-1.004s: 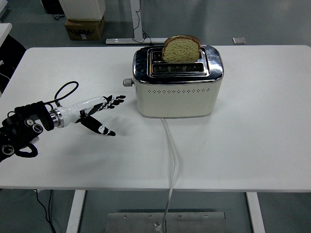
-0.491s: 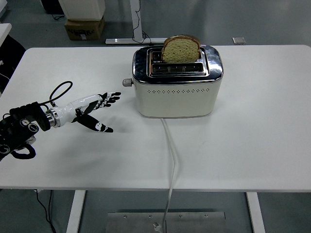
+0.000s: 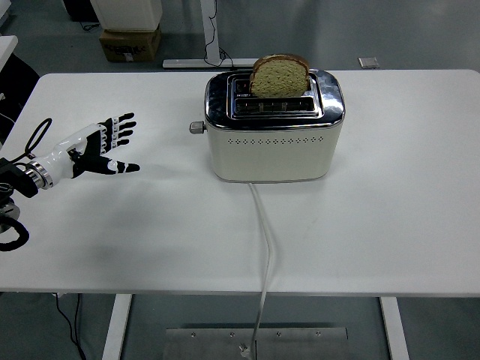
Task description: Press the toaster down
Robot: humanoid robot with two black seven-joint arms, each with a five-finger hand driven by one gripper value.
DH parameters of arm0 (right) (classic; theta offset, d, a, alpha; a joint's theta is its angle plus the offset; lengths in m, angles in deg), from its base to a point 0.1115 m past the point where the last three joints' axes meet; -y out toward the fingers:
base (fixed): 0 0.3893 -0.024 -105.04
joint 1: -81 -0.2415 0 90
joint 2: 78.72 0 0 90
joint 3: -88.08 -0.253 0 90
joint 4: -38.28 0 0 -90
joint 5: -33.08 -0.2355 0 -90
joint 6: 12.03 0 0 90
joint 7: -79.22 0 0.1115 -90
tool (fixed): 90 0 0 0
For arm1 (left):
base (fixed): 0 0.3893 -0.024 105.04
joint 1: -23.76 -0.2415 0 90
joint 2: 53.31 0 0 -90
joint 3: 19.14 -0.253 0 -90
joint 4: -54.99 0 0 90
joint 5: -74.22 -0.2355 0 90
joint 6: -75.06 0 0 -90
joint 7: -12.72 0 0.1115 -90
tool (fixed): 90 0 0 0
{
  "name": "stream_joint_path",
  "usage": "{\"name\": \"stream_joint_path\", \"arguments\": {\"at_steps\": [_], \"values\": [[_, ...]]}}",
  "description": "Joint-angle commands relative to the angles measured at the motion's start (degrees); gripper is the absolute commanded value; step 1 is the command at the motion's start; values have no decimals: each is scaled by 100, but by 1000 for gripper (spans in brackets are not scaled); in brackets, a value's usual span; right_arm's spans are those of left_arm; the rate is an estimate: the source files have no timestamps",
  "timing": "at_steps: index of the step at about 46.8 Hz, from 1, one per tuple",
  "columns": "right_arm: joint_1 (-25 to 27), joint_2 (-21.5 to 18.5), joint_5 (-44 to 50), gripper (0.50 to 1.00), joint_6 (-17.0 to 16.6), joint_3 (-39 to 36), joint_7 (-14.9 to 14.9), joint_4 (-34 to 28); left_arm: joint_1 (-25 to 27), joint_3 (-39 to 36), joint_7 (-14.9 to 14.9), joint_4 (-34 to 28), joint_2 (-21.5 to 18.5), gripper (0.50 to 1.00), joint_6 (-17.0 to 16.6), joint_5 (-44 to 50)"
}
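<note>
On the white table [image 3: 420, 225], left hand [image 3: 96, 147] fingers spread, empty, well apart from toaster [image 3: 274, 135] with bread [image 3: 279, 75].

Cream, chrome and white

The toaster [image 3: 274, 142] was cream with a chrome top, its bread [image 3: 279, 76] golden-brown, the surface [image 3: 390, 210] white, the left hand [image 3: 96, 145] white and black.

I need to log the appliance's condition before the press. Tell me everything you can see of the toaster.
The toaster is a cream-coloured two-slot model with a shiny chrome top and a row of small vent holes along its front. It stands upright toward the far middle of the white table. A slice of bread sticks up high out of the rear slot; the front slot looks empty. A small grey lever knob juts from its left end. A white cord runs forward over the table's near edge. No hand touches it.
</note>
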Motion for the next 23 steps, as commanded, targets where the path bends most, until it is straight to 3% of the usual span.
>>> {"name": "stream_joint_path", "arguments": {"at_steps": [1, 12, 23], "values": [[1, 0, -1, 998, 0, 0, 1, 0, 0, 9, 1, -1, -33, 1000, -4, 273], [1, 0, -1, 1000, -8, 0, 1, 0, 9, 26, 1, 52, -86, 1000, -30, 1512], [1, 0, -1, 1000, 0, 0, 1, 0, 26, 26, 1, 289, 10, 1000, -303, 2866]]}}
